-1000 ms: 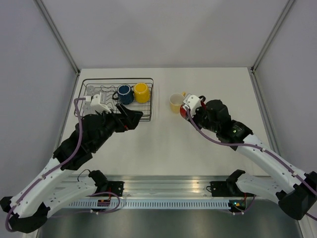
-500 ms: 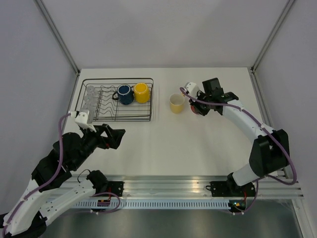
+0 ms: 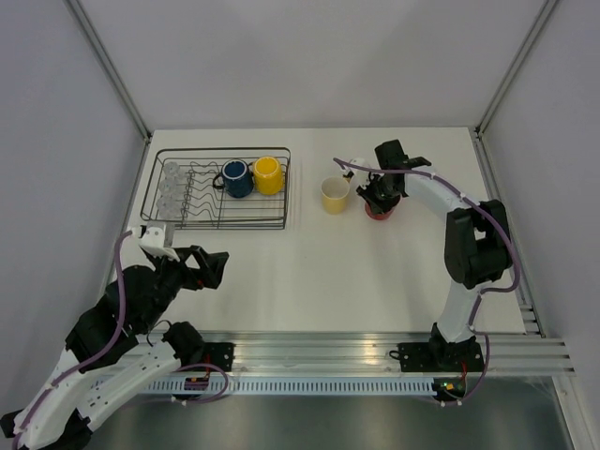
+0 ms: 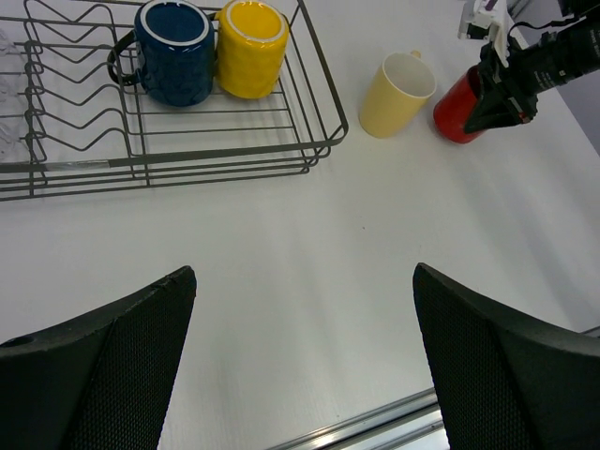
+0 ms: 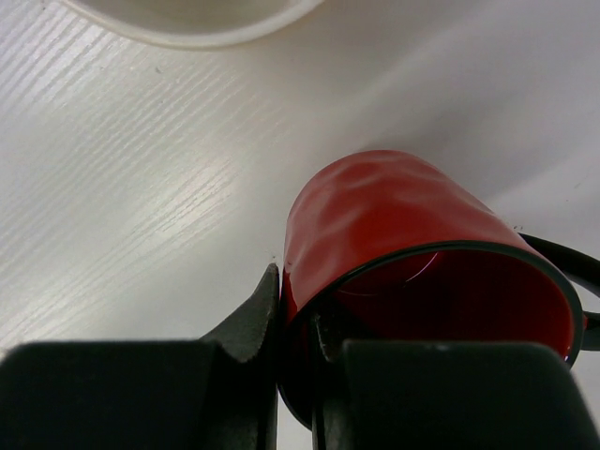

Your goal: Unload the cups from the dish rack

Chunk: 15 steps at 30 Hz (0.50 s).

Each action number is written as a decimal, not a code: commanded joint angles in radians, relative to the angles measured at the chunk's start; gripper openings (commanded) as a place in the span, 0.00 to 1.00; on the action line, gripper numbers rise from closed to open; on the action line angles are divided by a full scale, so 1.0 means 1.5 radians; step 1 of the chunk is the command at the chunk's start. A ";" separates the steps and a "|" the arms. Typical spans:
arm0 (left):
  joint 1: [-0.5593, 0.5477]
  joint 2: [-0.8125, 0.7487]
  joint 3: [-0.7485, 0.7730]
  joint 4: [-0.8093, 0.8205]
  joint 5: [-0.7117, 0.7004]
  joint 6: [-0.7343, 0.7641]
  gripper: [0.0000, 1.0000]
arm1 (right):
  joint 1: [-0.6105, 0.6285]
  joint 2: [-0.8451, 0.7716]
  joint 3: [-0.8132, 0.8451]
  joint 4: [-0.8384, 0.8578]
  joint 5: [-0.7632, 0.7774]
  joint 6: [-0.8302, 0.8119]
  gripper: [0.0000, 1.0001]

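Four mugs and three tumblers point(image 3: 169, 185): blue mug point(image 3: 235, 177) and yellow mug point(image 3: 267, 174) sit in the rack point(image 3: 284, 187) with the tumblers. The cream mug point(image 3: 335, 195) and red mug point(image 3: 378, 214) are side by side on the table point(image 3: 309, 272). The right gripper point(image 5: 295, 300), nearly closed, pinches the red mug's rim, farther back than before. The left gripper point(image 3: 211, 269), wide open and empty, has retreated from the rack.

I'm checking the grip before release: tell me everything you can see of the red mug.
The red mug is glossy, ceramic-looking, red inside and out, dark-rimmed, mouth up. The right claw pinches its wall at the rim, one finger inside, one outside. It is right of the cream mug, apart from it; whether its base touches the table is unclear.
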 commanded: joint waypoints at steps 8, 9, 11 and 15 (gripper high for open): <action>0.002 -0.023 -0.009 0.013 -0.020 0.009 1.00 | 0.000 0.055 0.086 0.035 0.013 -0.010 0.01; 0.002 -0.023 -0.009 0.012 -0.020 0.009 1.00 | 0.000 0.059 0.096 0.030 0.015 -0.010 0.01; 0.002 -0.025 -0.009 0.012 -0.018 0.009 1.00 | 0.000 0.073 0.107 0.020 0.026 -0.014 0.06; 0.002 -0.032 -0.010 0.011 -0.018 0.008 1.00 | 0.000 0.084 0.118 0.003 0.022 -0.014 0.11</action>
